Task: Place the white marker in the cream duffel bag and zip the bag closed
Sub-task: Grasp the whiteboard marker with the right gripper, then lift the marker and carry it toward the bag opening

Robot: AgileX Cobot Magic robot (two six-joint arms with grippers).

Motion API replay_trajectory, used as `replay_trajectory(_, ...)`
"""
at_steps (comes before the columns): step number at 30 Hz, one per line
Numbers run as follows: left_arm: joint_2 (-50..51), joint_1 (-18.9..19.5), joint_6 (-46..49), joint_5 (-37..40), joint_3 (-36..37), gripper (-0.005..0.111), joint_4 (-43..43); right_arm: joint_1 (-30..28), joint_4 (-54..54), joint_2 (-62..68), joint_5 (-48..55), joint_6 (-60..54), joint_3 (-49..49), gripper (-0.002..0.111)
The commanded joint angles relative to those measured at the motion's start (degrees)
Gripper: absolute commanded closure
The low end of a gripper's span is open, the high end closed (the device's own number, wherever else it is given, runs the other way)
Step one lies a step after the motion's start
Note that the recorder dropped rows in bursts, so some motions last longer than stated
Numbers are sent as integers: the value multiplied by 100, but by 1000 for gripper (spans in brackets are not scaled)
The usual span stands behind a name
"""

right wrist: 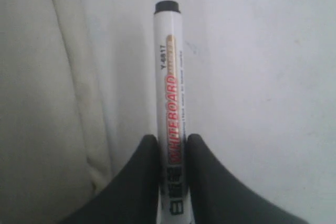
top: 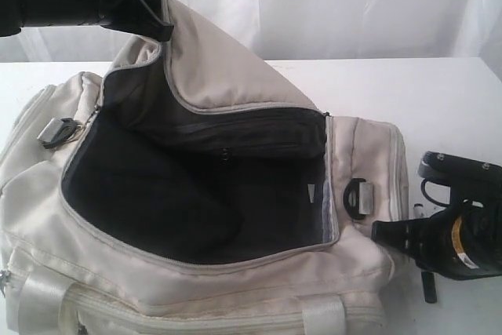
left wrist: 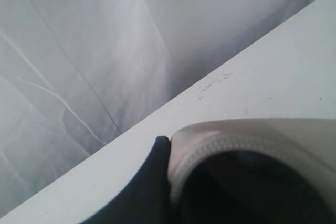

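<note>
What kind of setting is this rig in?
Probably a lab-style data-collection bench, not a home: plain white tabletop, white curtain backdrop, and a staged cream duffel bag.

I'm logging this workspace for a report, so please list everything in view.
cream duffel bag: one, cream with dark lining, on the table, main zip open, flap lifted.
white marker: one, white with a black end, beside the bag's right end.
table: one, white, under the bag.
curtain: one, white, behind the table.
left fingers: black, pinching the bag's flap, upper left.
right fingers: black, closed on the marker's barrel.
</note>
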Motion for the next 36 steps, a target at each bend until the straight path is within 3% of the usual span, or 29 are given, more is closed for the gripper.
replay_trajectory(1, -83, 28, -21, -10, -20, 107, -116, -31, 5, -658, 300, -41, -27, 108)
replay_trajectory(11, -83, 28, -21, -10, -20, 107, -116, -31, -9, -2268, 726, -128, -27, 108)
replay_trajectory(18, -83, 28, -21, -10, -20, 107, -116, -16, -9, -2865, -1857, -822, -51, 108)
replay_trajectory(22, -83, 28, -21, 12, -20, 107, -116, -16, -87, -2798, -2634, -788, -49, 108)
replay_trajectory(29, -83, 28, -21, 58, -20, 107, -140, 25, -879, -2513, -3385, -788, -269, 108)
replay_trajectory(36, -83, 28, -32, 112, -20, 107, -140, 476, -1739, -1812, -3385, -684, -795, 108)
